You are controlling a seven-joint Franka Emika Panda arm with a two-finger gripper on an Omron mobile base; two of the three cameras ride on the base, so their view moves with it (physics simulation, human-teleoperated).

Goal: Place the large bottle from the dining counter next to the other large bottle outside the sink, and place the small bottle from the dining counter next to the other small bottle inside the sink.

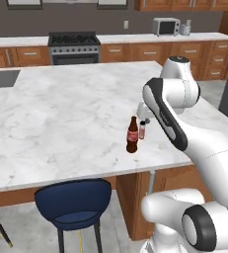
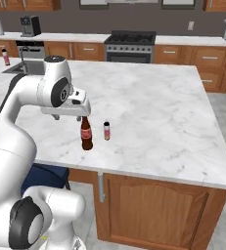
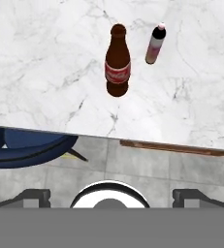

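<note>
— How's the light?
— Bright, even and soft, no glare on the dining counter (image 1: 61,113).
— Shadows?
— Only a faint patch under the large bottle (image 3: 117,65).
— Sharpness?
— Slightly soft, rendered; edges undistorted.

Sink (image 1: 2,78) cut off at frame edge

A brown bottle (image 1: 132,135) with a red label stands upright right of centre on the marble counter (image 1: 61,118), near its front edge. A small bottle (image 1: 142,129) stands just beside it to the right, clear of the white arm (image 1: 172,106) that rises from the lower right. A blue stool (image 1: 74,203) sits at lower left, a stove (image 1: 74,47) at the top, and a microwave (image 1: 166,26) at upper right.
</note>
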